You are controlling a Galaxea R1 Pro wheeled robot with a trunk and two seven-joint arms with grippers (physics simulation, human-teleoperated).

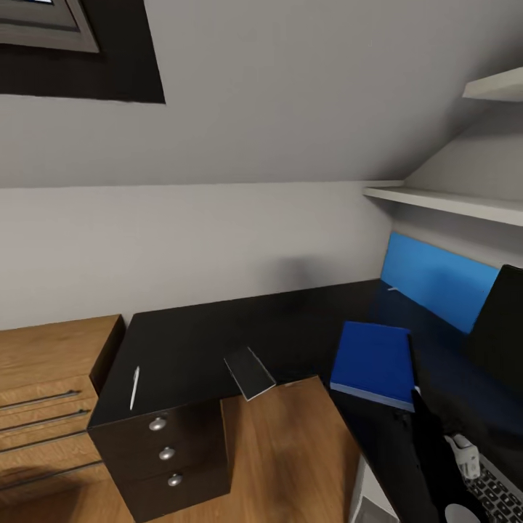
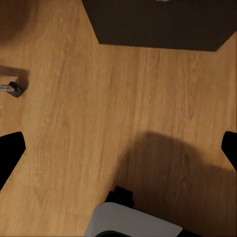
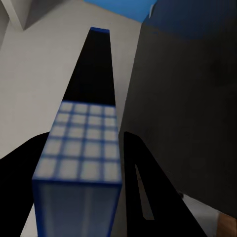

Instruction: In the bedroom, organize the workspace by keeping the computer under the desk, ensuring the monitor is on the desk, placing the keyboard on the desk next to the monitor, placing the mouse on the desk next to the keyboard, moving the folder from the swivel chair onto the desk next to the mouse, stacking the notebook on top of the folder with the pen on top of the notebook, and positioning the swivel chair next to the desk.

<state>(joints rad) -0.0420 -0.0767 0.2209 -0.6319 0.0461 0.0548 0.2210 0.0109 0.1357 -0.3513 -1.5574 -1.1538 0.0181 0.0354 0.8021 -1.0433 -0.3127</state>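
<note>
The black desk (image 1: pixel 218 341) runs along the wall and turns a corner at the right. A blue folder (image 1: pixel 373 363) is held just above it near the corner. A dark grey notebook (image 1: pixel 249 373) overhangs the desk's front edge, and a white pen (image 1: pixel 134 387) lies at the left end. The black monitor (image 1: pixel 500 334) stands at the right edge of the head view. My right gripper (image 3: pixel 84 137) is shut on the folder, and the keyboard's keys (image 1: pixel 501 494) show low on the right beside my right arm (image 1: pixel 434 457). My left gripper (image 2: pixel 118 148) hangs open over the wooden floor (image 2: pixel 74 123).
A drawer unit (image 1: pixel 167 454) sits under the desk's left end, next to a wooden dresser (image 1: pixel 43 392). White shelves (image 1: pixel 450 202) and a blue panel (image 1: pixel 439 280) are on the right wall. A white part of my right arm shows by the keyboard. A dark caster (image 2: pixel 15 89) rests on the floor.
</note>
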